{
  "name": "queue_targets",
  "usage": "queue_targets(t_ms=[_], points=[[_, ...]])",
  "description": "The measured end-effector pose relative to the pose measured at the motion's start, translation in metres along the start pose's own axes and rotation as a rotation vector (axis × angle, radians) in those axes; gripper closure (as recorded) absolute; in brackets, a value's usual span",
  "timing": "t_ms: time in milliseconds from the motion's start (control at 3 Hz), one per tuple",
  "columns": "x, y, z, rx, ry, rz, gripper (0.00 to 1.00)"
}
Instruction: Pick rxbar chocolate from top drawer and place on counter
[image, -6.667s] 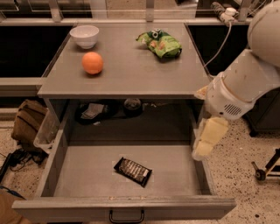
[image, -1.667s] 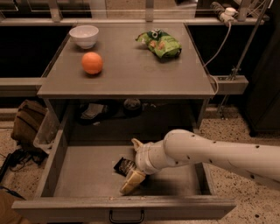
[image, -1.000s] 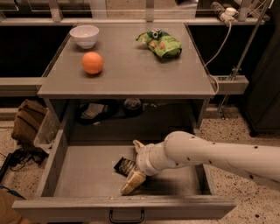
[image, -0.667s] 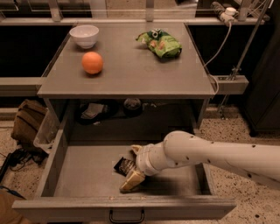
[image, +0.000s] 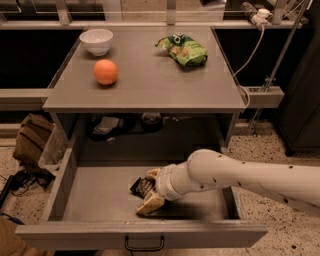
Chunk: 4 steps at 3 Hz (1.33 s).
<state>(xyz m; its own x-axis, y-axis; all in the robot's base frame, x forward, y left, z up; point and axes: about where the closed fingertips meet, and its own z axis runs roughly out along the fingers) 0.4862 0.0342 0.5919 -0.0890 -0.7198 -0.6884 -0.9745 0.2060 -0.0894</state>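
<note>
The rxbar chocolate (image: 140, 186), a black wrapper with pale lettering, lies on the floor of the open top drawer (image: 90, 200), partly hidden by my gripper. My gripper (image: 150, 189) reaches into the drawer from the right on a white arm. Its tan fingers (image: 149, 204) sit on either side of the bar and are closing on it. The bar still rests low in the drawer. The counter (image: 150, 80) is the grey tabletop above the drawer.
On the counter are a white bowl (image: 96, 40), an orange (image: 105, 71) and a green snack bag (image: 183, 48). Dark items lie on the shelf behind the drawer (image: 107, 125). A brown bag (image: 31, 140) sits on the floor at left. A cable and post stand at right.
The far finger has moved down toward the bar and the near finger up slightly, so the gripper is closing on the bar. The arm has moved down into the drawer, and the bar has stayed in place.
</note>
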Motion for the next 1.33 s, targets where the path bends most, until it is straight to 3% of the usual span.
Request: queue_targets(t_ms=[333, 667, 1000, 1333], points=[[-0.005, -0.001, -0.005, 0.000, 0.000, 0.000, 0.87], [-0.018, 0.006, -0.040, 0.089, 0.000, -0.033, 1.00], [-0.027, 0.001, -0.063, 0.139, 0.013, -0.055, 1.00], [-0.026, 0.002, -0.062, 0.136, 0.012, -0.055, 1.00]])
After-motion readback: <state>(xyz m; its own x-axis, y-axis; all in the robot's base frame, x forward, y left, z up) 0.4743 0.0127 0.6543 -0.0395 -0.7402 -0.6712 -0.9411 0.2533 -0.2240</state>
